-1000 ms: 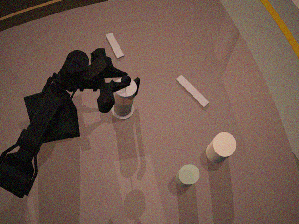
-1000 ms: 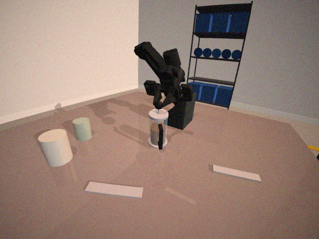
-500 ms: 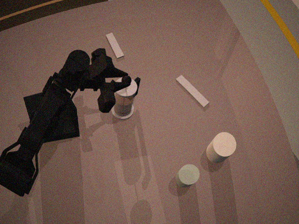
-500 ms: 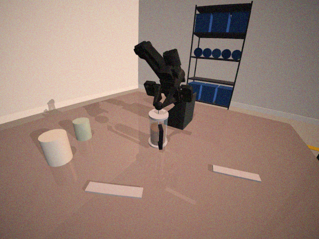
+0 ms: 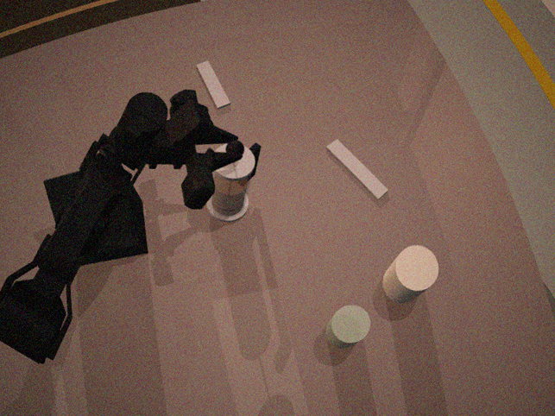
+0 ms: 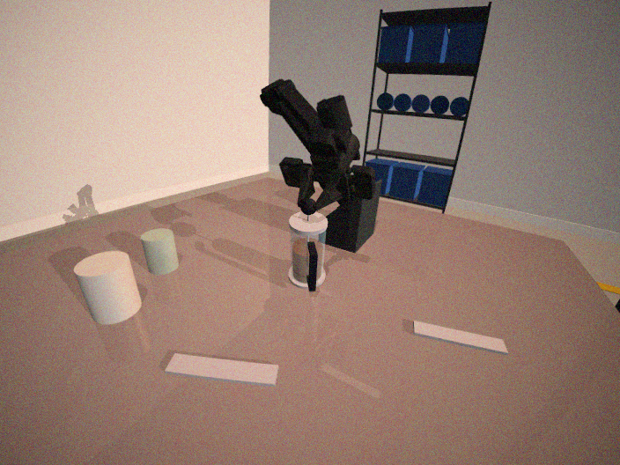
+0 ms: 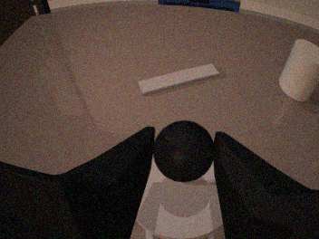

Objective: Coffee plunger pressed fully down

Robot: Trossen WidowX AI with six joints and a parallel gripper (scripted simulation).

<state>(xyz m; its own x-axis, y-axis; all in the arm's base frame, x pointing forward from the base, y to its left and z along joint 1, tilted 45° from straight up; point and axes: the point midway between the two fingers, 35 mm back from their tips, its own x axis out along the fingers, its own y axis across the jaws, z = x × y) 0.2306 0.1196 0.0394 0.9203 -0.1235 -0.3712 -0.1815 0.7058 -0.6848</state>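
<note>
The coffee press (image 5: 229,197) (image 6: 300,257) stands upright on the table, a clear cylinder with a white lid, a white base ring, brown contents and a black side handle. Its black round plunger knob (image 5: 234,149) (image 6: 307,206) (image 7: 183,151) sits a little above the lid, with a short length of thin rod showing between them. My gripper (image 5: 232,149) (image 6: 308,203) (image 7: 184,138) is shut on the knob, one finger on each side of it in the wrist view. The fingertips are just above the lid.
A cream cylinder (image 5: 416,268) (image 6: 110,287) (image 7: 300,71) and a shorter green cylinder (image 5: 350,325) (image 6: 159,251) stand away from the press. Two flat white bars lie on the table, one (image 5: 356,168) (image 6: 223,369) (image 7: 178,79) and another (image 5: 213,84) (image 6: 460,336). A shelf rack stands beyond the table.
</note>
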